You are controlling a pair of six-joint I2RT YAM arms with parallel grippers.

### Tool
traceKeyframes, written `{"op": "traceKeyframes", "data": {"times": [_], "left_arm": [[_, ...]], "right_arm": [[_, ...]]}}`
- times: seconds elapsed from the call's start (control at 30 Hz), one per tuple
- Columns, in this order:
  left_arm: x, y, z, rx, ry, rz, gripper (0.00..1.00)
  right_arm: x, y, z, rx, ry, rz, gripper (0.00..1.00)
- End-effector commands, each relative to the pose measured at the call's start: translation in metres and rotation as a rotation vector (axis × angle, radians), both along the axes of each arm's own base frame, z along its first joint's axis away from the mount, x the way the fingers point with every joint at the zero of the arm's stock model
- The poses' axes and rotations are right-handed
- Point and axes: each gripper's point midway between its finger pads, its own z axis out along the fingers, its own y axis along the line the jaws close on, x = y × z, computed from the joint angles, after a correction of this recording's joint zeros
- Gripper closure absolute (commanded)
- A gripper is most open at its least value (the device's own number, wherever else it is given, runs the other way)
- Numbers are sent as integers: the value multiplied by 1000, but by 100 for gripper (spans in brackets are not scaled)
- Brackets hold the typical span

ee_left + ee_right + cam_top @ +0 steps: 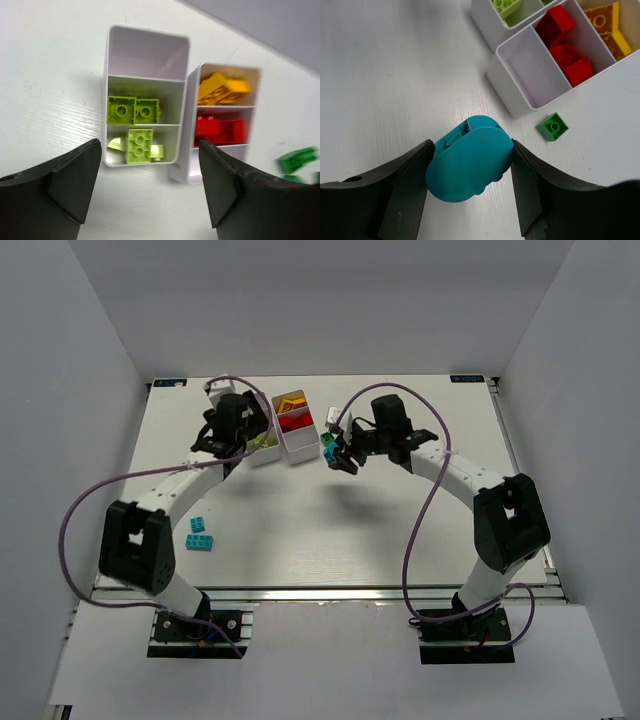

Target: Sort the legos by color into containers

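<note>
My right gripper [470,172] is shut on a rounded cyan lego [470,165] and holds it above the table, just to the right of the right tray's near end. That tray has an empty near compartment, red legos [566,52] in the middle one and yellow legos [607,25] in the far one. A dark green lego [553,126] lies beside it on the table. My left gripper [150,200] is open and empty, above the far part of the left tray [107,90]. That tray holds lime green legos [139,145] in its near and middle compartments; its far one is empty.
Two cyan legos [198,534] lie on the table at the left, near the left arm's elbow. Dark green legos [297,160] show blurred to the right of the trays in the left wrist view. White walls [90,370] stand on both sides and behind.
</note>
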Motion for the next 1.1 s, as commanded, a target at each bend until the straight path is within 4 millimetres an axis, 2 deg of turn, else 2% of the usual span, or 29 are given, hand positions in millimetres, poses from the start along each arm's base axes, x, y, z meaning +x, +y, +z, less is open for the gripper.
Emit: {"op": "traceKeyframes", "data": {"times": [0.0, 0.03, 0.1, 0.17, 0.2, 0.23, 0.27, 0.3, 0.33, 0.37, 0.4, 0.43, 0.47, 0.5, 0.57, 0.6, 0.67, 0.73, 0.97, 1.0, 1.07], "left_arm": [[-26, 11, 38, -47, -70, 41, 10], [-37, 17, 46, -54, -76, 52, 7], [-50, 25, 45, -72, -66, 71, 6], [-72, 36, 42, -89, -51, 95, 6], [-80, 41, 40, -90, -47, 116, 5], [-92, 50, 26, -82, -12, 140, 3], [-102, 55, 35, -104, -41, 157, 3], [-109, 60, 34, -103, -43, 174, 3], [-119, 68, 24, -92, -15, 197, 2], [-128, 73, 31, -106, -39, 213, 2], [-137, 79, 26, -91, -20, 234, 2], [-143, 84, 25, -85, -15, 250, 2], [-151, 89, 28, -91, -25, 266, 2], [-156, 93, 28, -85, -23, 276, 2], [-169, 102, 24, -68, -5, 307, 2], [-177, 106, 25, -65, -4, 314, 2], [-184, 111, 26, -62, -5, 336, 2], [-192, 114, 27, -62, -4, 343, 2], [-200, 117, 23, -63, 10, 355, 2], [-200, 117, 22, -62, 14, 356, 2], [-200, 116, 22, -65, 16, 355, 2]], "right_arm": [[11, 18, 35, 170, -136, 17, 100], [15, 20, 37, 213, -107, -38, 100], [40, 27, 49, 285, -171, -176, 100], [52, 34, 52, 323, -137, -280, 100], [62, 39, 56, 356, -143, -315, 100], [63, 46, 57, 372, -138, -338, 100], [69, 47, 59, 387, -134, -375, 100], [75, 52, 61, 415, -147, -386, 100], [76, 60, 67, 436, -161, -386, 100], [78, 64, 69, 446, -170, -385, 100], [81, 71, 63, 448, -176, -371, 100], [82, 78, 68, 460, -197, -355, 100], [83, 82, 66, 465, -210, -341, 100], [86, 85, 55, 453, -226, -328, 100], [90, 88, 58, 478, -275, -314, 100], [92, 90, 50, 466, -287, -309, 100], [97, 92, 50, 472, -311, -309, 100], [101, 93, 41, 461, -317, -315, 100], [110, 96, 28, 468, -340, -326, 100], [111, 96, 29, 470, -346, -327, 93], [111, 96, 26, 463, -346, -323, 86]]}}
